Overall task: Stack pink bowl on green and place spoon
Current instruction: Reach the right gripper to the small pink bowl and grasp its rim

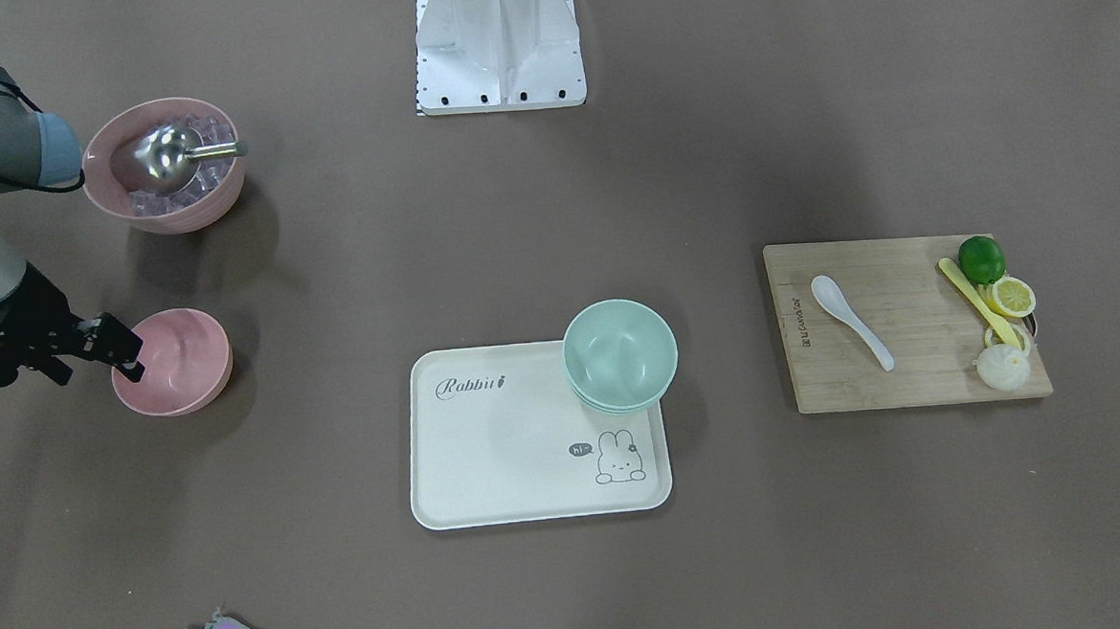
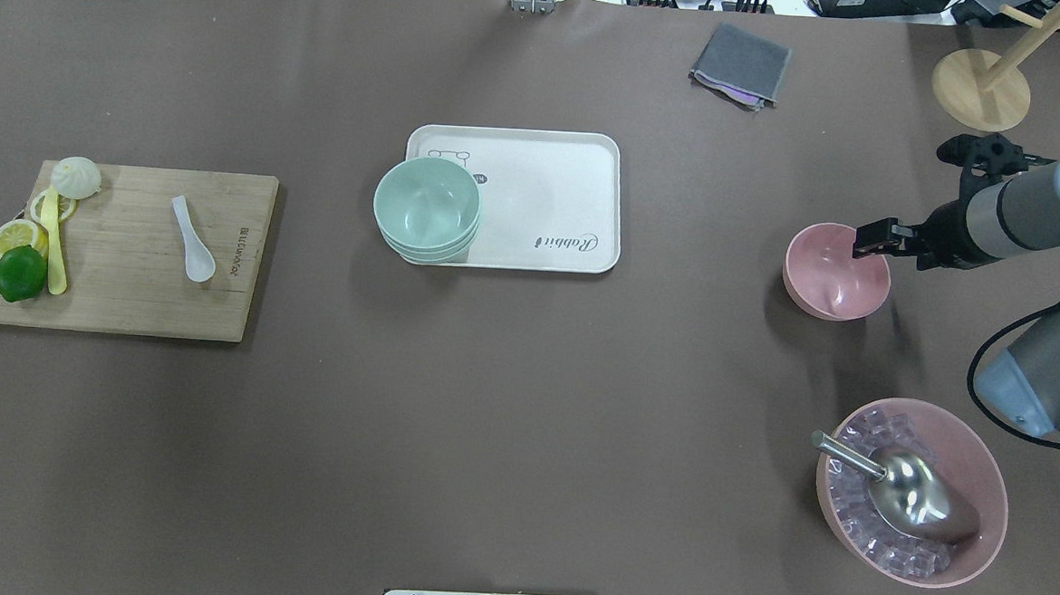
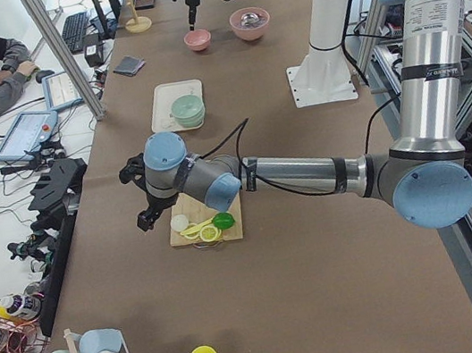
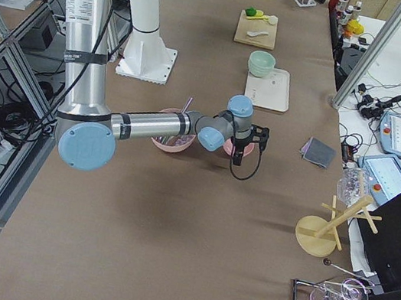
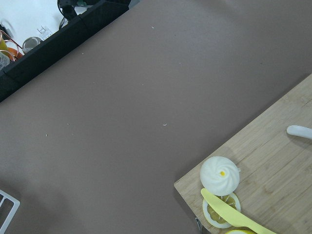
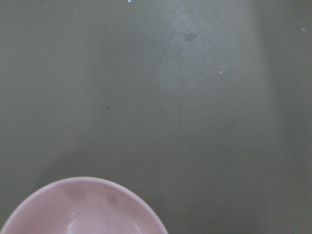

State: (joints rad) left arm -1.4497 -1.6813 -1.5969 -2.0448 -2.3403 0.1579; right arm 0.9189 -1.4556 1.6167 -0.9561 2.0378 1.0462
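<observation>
A small pink bowl (image 1: 174, 363) sits empty on the table at the robot's right, also in the overhead view (image 2: 835, 273). My right gripper (image 1: 133, 361) hangs over the bowl's outer rim, jaws apart, one finger over the inside; it also shows overhead (image 2: 864, 247). The right wrist view shows only the bowl's rim (image 6: 83, 209). Stacked green bowls (image 1: 620, 354) stand on a corner of the white tray (image 1: 500, 452). A white spoon (image 1: 847, 307) lies on the wooden cutting board (image 1: 908, 373). My left gripper (image 3: 144, 221) shows only in the exterior left view, beyond the board's end; I cannot tell its state.
A large pink bowl (image 1: 181, 214) with ice cubes and a metal scoop stands near the right arm. A lime (image 1: 981, 258), lemon slices, a yellow knife and a bun lie on the board. A grey cloth (image 2: 740, 65) and a wooden stand (image 2: 981, 90) are at the far side.
</observation>
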